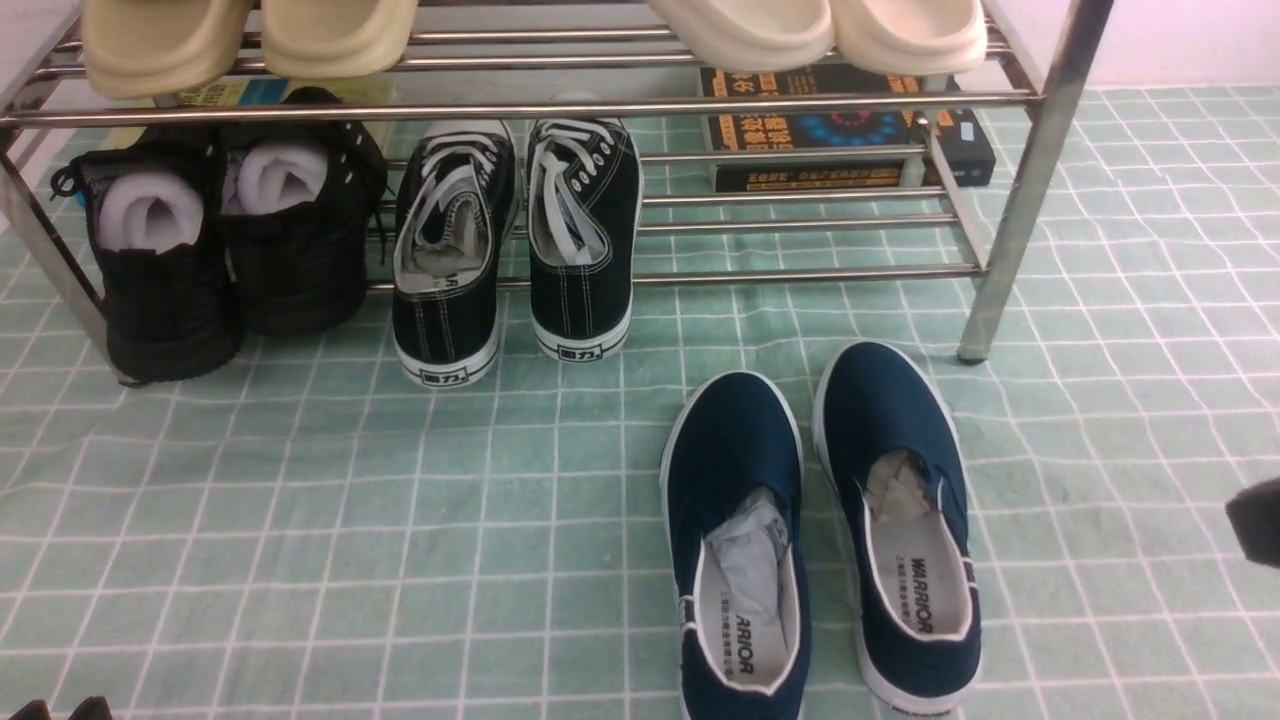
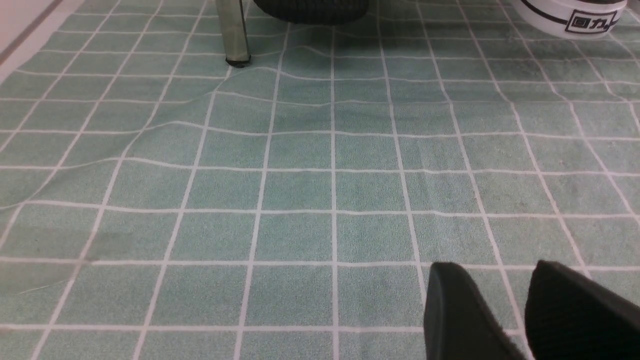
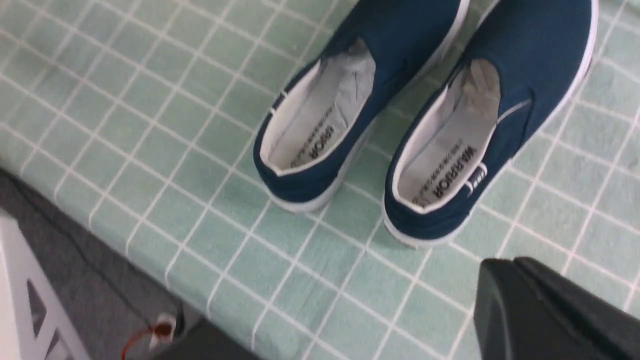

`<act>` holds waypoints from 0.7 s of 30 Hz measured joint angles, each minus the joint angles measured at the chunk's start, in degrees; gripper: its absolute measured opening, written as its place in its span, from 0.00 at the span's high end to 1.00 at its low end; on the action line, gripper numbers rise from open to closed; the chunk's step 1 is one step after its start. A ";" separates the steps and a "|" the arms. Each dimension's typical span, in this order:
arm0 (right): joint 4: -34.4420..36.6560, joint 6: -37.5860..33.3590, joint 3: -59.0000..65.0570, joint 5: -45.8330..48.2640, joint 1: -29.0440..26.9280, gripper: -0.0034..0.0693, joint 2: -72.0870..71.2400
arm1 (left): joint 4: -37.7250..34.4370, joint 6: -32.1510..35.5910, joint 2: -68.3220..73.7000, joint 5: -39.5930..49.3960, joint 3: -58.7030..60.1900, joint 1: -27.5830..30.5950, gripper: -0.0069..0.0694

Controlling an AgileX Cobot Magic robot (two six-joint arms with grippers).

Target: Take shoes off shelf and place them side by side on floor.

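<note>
The pair of navy blue canvas slip-on shoes (image 1: 740, 470) sits side by side on the pale green gridded cloth floor (image 1: 300, 520), nearer than the chrome tube shelf (image 1: 1030, 170), towards its right end. Each shoe has grey paper stuffed inside. The shelf holds black lace-up sneakers (image 1: 585, 230) on its lower tier and cream slippers (image 1: 740, 30) above. At far right the right gripper (image 3: 500, 290) is closed and empty. The left gripper (image 2: 497, 280) has its fingers parted and holds nothing.

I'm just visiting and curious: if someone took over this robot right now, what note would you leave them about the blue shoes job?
Left hand: open, empty, low over the floor.
Right hand: shut, empty, off to the right of the navy shoes, not touching them.
Shoes: both on the floor in front of the shelf, side by side, toes toward it, with a narrow gap between them.
Done: both shoes are off the shelf and set down.
Left: apparently nothing, perhaps only drawing the arms back.
</note>
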 joint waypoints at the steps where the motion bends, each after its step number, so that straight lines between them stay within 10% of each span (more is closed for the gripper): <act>1: 0.00 0.00 2.51 -3.70 0.00 0.97 -2.32 | 0.00 0.00 0.00 0.00 0.00 0.00 0.59; 9: -0.11 0.00 25.42 -30.65 0.00 0.97 -13.17 | 0.00 0.00 0.00 0.00 0.00 0.00 0.59; 21: -0.11 0.00 27.22 -32.70 0.00 0.96 -13.77 | 0.00 0.00 0.00 0.00 0.00 0.00 0.59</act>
